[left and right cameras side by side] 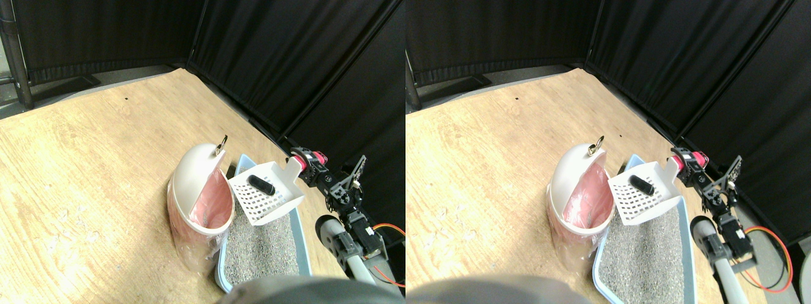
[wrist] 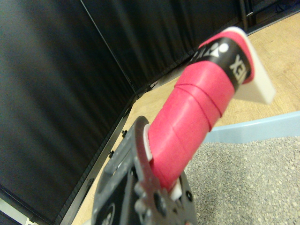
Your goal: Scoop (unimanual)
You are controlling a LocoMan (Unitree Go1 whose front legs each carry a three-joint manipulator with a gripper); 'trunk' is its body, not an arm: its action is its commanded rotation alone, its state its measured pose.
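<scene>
A white slotted scoop (left and right cameras side by side: pixel 266 197) hangs in the air over the far end of the litter tray (left and right cameras side by side: pixel 305 244), right beside the bin's opening. In its basket lies a small black lump (left and right cameras side by side: pixel 261 184). My right gripper (left and right cameras side by side: pixel 308 163) is shut on the scoop's red-wrapped handle (wrist: pixel 197 117), which in the wrist view runs out of the dark jaw frame. The white bin (left and right cameras side by side: pixel 193 171) with a pink bag liner (left and right cameras side by side: pixel 214 202) stands left of the scoop, touching the tray, its mouth turned toward the scoop.
Grey litter (left and right cameras side by side: pixel 263 250) fills the pale blue tray. Black curtains (left and right cameras side by side: pixel 298 57) close off the back and right side. Pale wooden floor (left and right cameras side by side: pixel 95 164) spreads to the left. An orange cable (left and right cameras side by side: pixel 388 229) loops by the arm at the lower right.
</scene>
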